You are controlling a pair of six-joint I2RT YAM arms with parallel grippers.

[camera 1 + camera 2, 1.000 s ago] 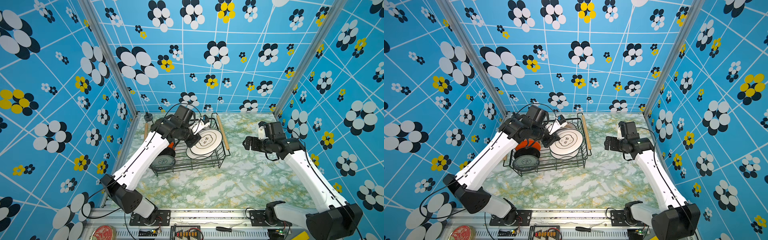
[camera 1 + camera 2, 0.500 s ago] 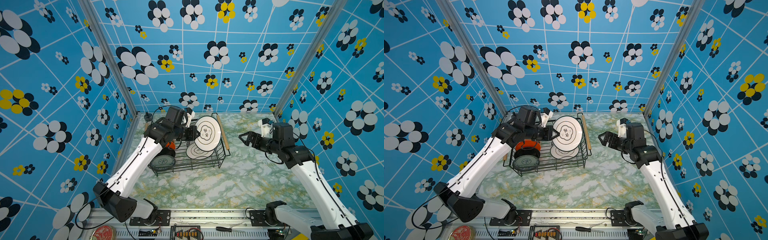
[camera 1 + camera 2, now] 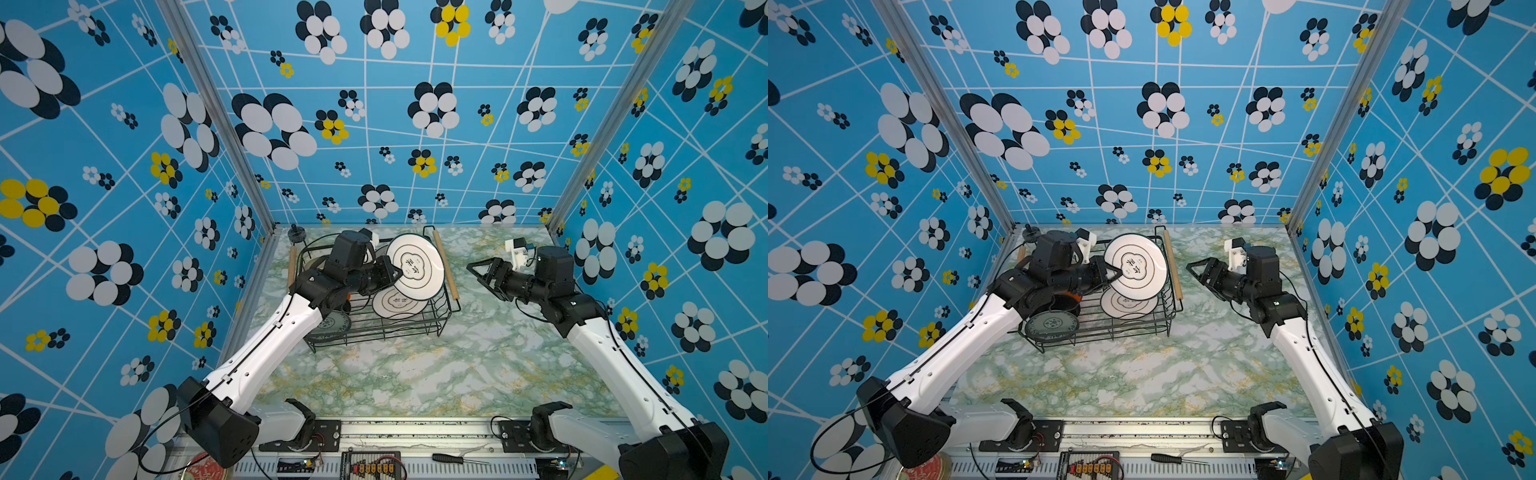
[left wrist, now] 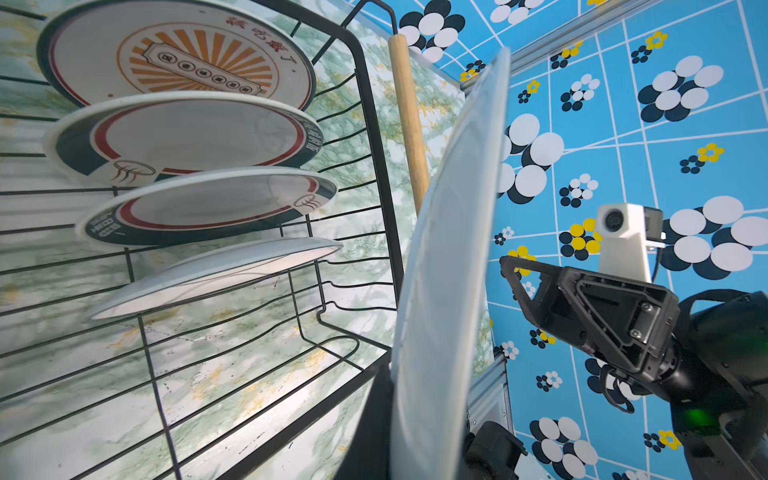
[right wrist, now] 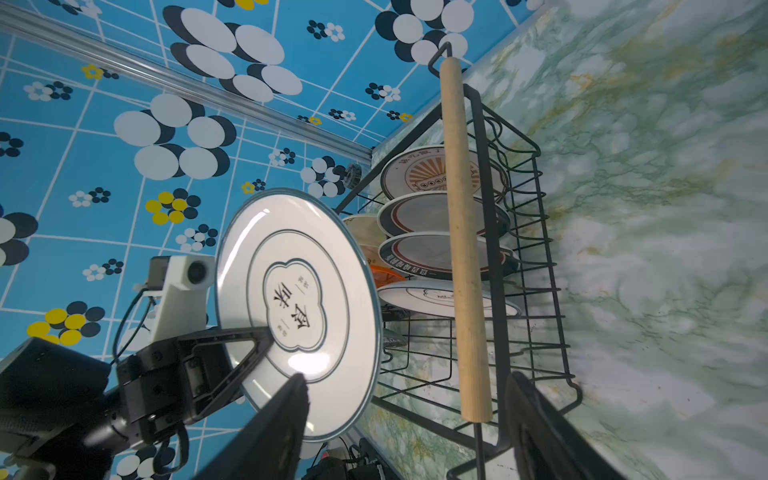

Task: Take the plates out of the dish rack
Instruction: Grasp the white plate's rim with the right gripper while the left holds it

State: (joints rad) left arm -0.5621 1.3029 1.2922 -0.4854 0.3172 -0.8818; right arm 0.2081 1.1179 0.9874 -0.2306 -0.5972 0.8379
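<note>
I see a red tin (image 3: 206, 471) at lower left and a screwdriver (image 3: 451, 459) at bottom centre — green-veined marble tabletop (image 3: 415, 374) above them.

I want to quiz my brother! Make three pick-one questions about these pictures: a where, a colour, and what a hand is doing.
1. Where is the lifted plate? A) above the dish rack B) under it C) lying inside it
2. The rack's handles are: A) red B) light wood C) blue
3. The right hand is: A) gripping a plate B) gripping the rack C) open, empty
Answers: A, the left hand holds it up over the rack; B, both rods look wooden; C, its fingers stand apart, touching nothing.
</note>
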